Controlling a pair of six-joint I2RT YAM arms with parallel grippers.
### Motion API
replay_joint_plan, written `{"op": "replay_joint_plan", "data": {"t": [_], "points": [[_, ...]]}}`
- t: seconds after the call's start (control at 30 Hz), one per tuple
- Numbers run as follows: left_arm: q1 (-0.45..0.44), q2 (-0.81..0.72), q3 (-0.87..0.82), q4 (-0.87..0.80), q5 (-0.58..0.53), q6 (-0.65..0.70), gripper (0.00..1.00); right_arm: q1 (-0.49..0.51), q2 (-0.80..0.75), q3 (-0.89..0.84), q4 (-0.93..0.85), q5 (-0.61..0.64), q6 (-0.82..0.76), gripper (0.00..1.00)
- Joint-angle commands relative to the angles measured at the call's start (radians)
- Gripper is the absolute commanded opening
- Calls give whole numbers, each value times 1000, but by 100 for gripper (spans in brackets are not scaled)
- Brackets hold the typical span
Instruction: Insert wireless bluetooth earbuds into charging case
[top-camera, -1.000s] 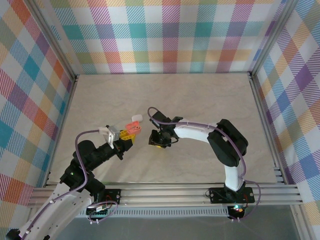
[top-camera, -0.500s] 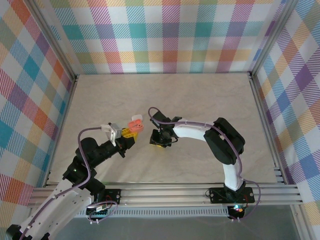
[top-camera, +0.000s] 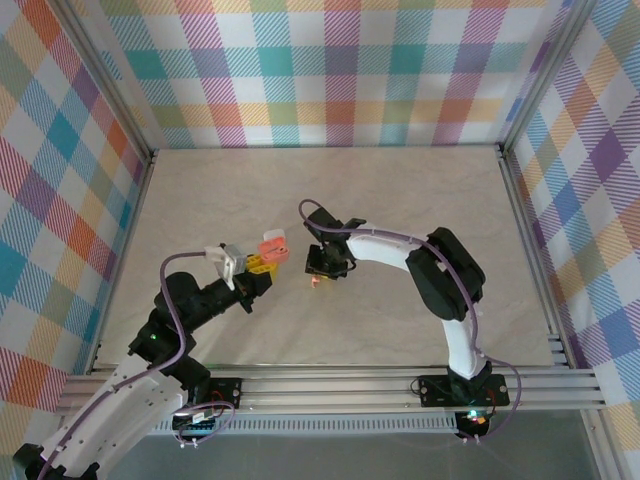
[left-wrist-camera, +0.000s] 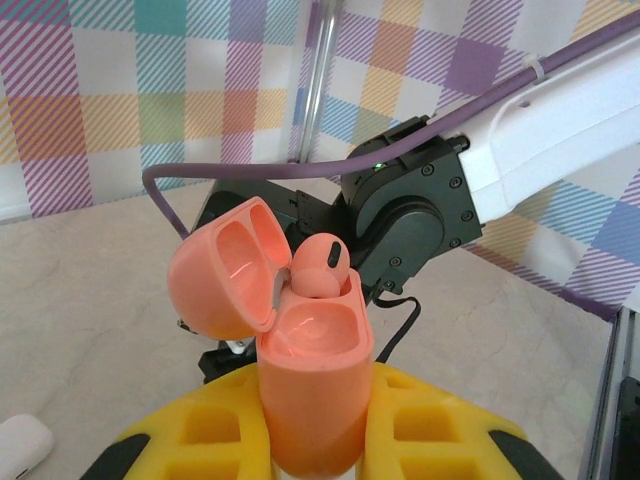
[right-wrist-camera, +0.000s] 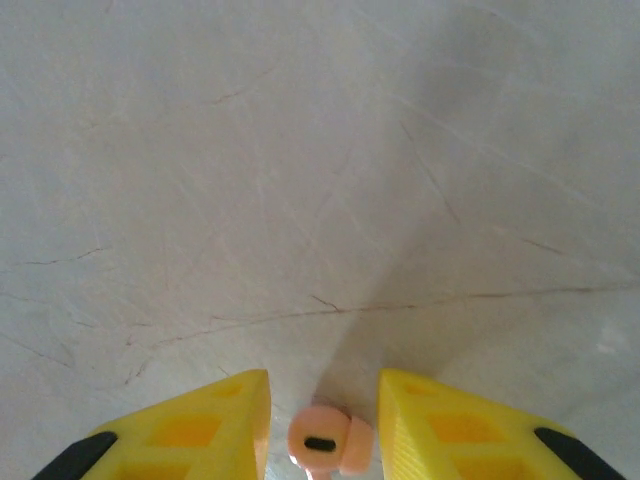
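The left jaws are clenching the salmon-pink charging case (left-wrist-camera: 310, 400), gripping its lower body between their yellow fingers (left-wrist-camera: 440, 435) so that it is standing upright out of them. The case's lid (left-wrist-camera: 225, 265) is hanging open, swung back to the left of the jaws on its hinge. One salmon-pink earbud (left-wrist-camera: 318, 268) is sitting in the socket farther from the jaws, its rounded head poking up above the rim. The nearer socket is lying bare. Straight beyond the held case, the right arm (left-wrist-camera: 520, 130) is reaching in, its black wrist block sitting just behind the open lid. Down to the left of the left jaws, a white case (left-wrist-camera: 20, 447) is resting on the worktop (left-wrist-camera: 90, 300).

From above, the left arm (top-camera: 190, 305) is holding the case out ahead of its jaws. The right arm's wrist is hanging near it on the right, not touching.

The right jaws are pointing down at the pale marbled worktop, their two fingers (right-wrist-camera: 190, 435) standing apart. A second salmon-pink earbud (right-wrist-camera: 325, 440) is sitting between them, a little back from the tips, its dark slot facing the camera. A sliver of gap is showing on each side of it, so I cannot tell whether the jaws are pinching it or merely flanking it.
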Motion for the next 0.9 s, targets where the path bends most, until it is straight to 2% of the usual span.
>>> {"op": "replay_joint_plan", "data": {"t": [0.0, 0.37, 0.87], "points": [[-10, 10, 16, 49, 11, 3, 0, 5, -1, 14, -35, -16, -38, 34], [-10, 39, 20, 62, 20, 10, 0, 10, -148, -51, -61, 26, -18, 39], [-10, 19, 13, 51, 33, 11, 0, 63, -38, 38, -159, 76, 36, 43]]}}
